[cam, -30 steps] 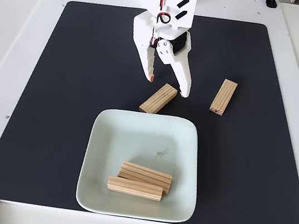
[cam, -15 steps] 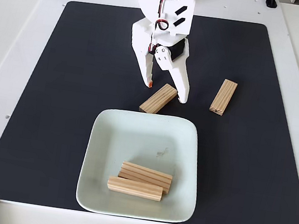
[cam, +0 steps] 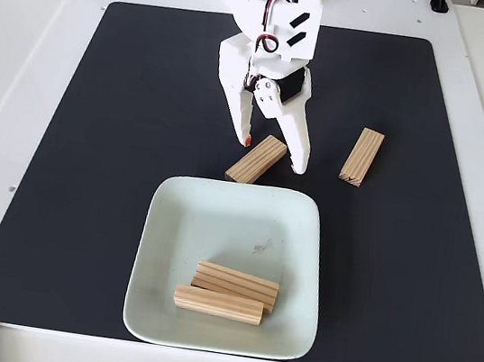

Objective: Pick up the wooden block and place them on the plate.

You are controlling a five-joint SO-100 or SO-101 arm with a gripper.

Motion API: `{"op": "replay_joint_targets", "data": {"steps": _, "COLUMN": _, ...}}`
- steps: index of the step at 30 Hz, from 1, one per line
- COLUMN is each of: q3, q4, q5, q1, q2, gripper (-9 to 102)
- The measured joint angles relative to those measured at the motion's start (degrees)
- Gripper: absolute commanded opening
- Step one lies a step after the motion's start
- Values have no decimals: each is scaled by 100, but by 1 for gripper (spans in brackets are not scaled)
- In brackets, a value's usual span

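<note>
While four wooden blocks show in the fixed view, two of them lie side by side inside the plate, toward its near edge. A third block lies tilted on the black mat, just beyond the plate's far rim. The fourth rests further right of the plate's far corner. One white gripper straddles the third block, jaws spread apart, gripping nothing. Compared with a second ago, it has shifted slightly right and lower around that block.
</note>
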Motion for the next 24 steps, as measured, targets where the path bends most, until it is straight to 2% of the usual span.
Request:
{"op": "replay_joint_targets", "data": {"steps": 15, "q3": -483, "q4": 0, "q5": 105, "q1": -70, "q2": -343, "gripper": 36}}
{"op": "replay_joint_targets", "data": {"steps": 24, "q3": -483, "q4": 0, "q5": 105, "q1": -62, "q2": -343, "gripper": 18}}
